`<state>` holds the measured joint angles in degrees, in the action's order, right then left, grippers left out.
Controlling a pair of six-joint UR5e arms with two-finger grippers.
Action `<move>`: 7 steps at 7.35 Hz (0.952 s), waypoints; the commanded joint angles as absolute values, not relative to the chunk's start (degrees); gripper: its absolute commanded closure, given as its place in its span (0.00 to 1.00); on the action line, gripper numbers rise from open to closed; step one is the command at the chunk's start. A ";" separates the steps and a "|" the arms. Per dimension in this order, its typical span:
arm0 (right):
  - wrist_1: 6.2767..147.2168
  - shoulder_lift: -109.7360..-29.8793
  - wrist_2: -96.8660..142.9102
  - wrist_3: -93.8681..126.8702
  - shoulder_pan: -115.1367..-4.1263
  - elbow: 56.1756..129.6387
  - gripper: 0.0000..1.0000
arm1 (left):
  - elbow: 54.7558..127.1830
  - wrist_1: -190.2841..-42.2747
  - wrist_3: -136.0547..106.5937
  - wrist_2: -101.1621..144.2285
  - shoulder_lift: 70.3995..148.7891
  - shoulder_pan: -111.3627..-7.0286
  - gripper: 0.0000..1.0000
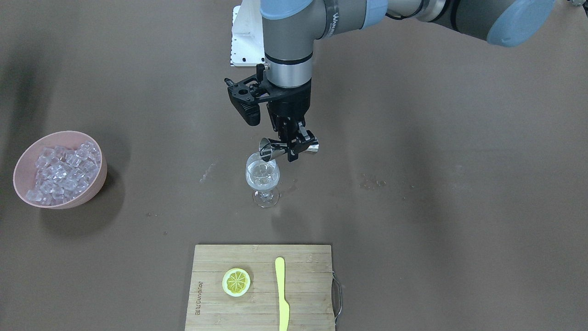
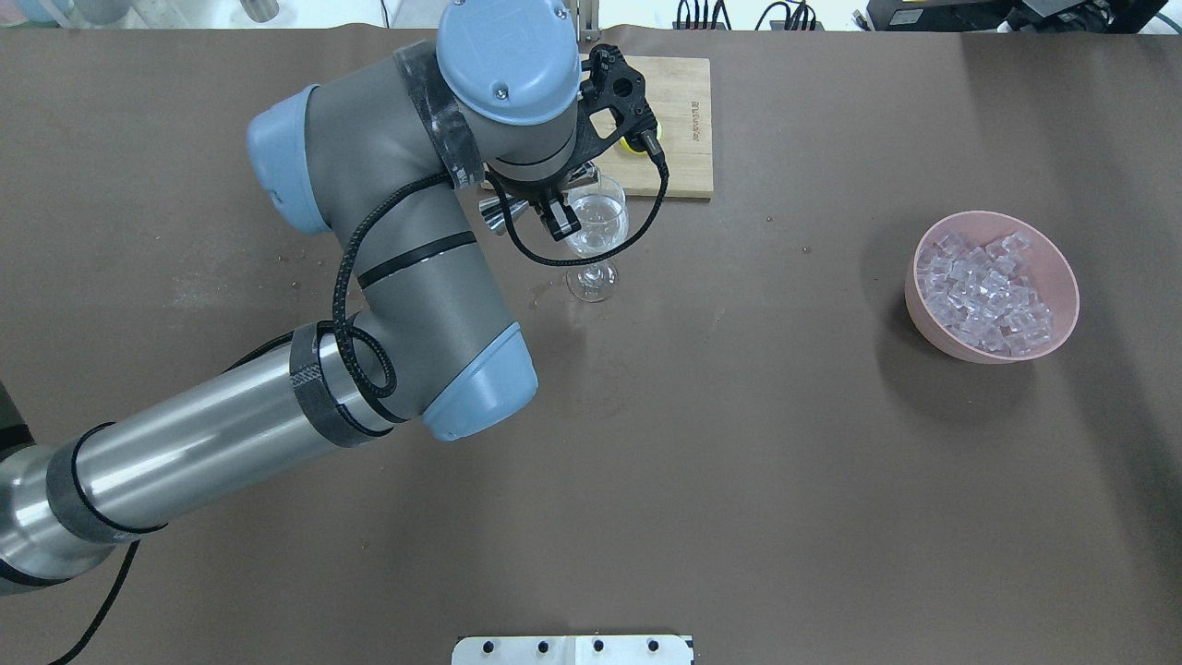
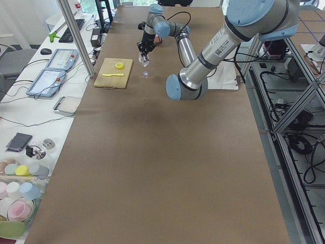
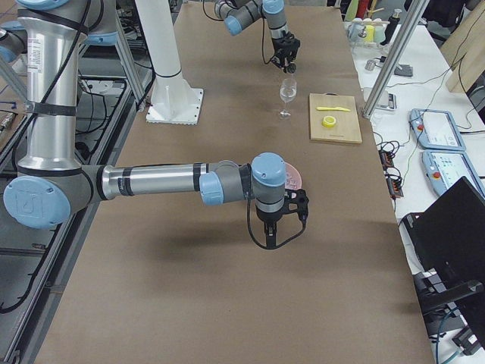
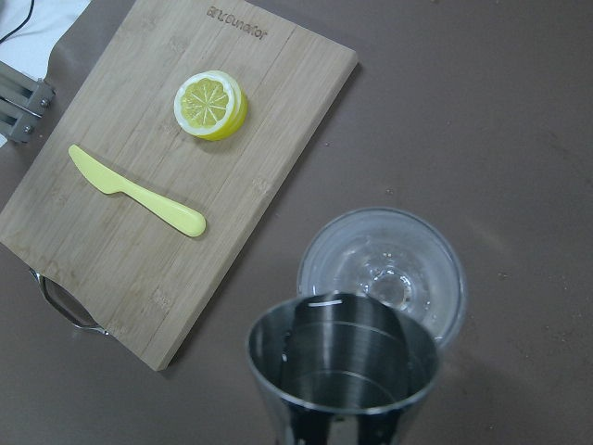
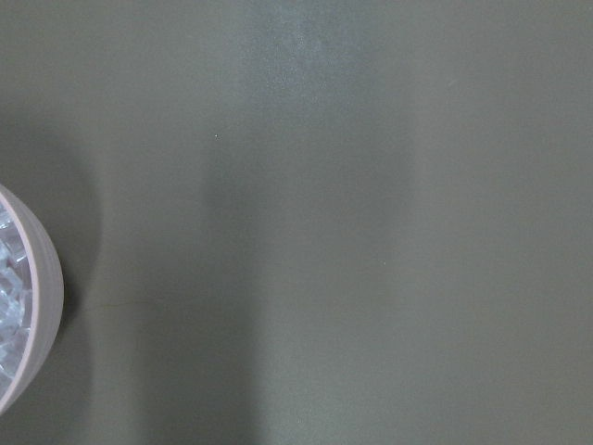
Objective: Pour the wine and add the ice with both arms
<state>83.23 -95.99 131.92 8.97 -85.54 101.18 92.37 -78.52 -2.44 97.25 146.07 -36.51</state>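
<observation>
Above the wine glass (image 1: 262,177), near the middle of the tabletop (image 1: 413,207), my left claw (image 1: 295,147) pinched a steel jigger (image 1: 272,150) by its narrow waist. The jigger's long axis lay almost level, and its open mouth pointed toward the glass, just over the rim. A little clear wine (image 1: 262,183) sat inside the upright glass. The ice (image 1: 64,172) lay heaped in a pink bowl (image 1: 98,184), well apart on my right side. My right claw (image 4: 274,221) hung near that bowl; I could not tell whether it was spread or pressed together.
</observation>
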 commanded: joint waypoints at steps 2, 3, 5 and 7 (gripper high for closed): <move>83.23 -96.06 132.01 9.05 -85.52 101.16 0.00 | 90.97 -77.09 0.86 94.06 146.78 -36.30 1.00; 83.23 -96.06 132.01 8.97 -85.52 101.08 0.00 | 90.97 -76.91 3.14 91.95 146.78 -36.30 1.00; 83.23 -96.33 132.01 8.96 -85.60 101.07 0.00 | 90.53 -76.03 3.60 91.41 147.30 -36.21 1.00; 83.23 -96.42 132.01 8.96 -85.52 100.90 0.00 | 90.61 -74.97 4.74 86.61 148.18 -34.90 1.00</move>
<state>83.23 -96.34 132.01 8.97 -85.54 100.99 90.61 -75.54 3.85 89.91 147.74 -35.87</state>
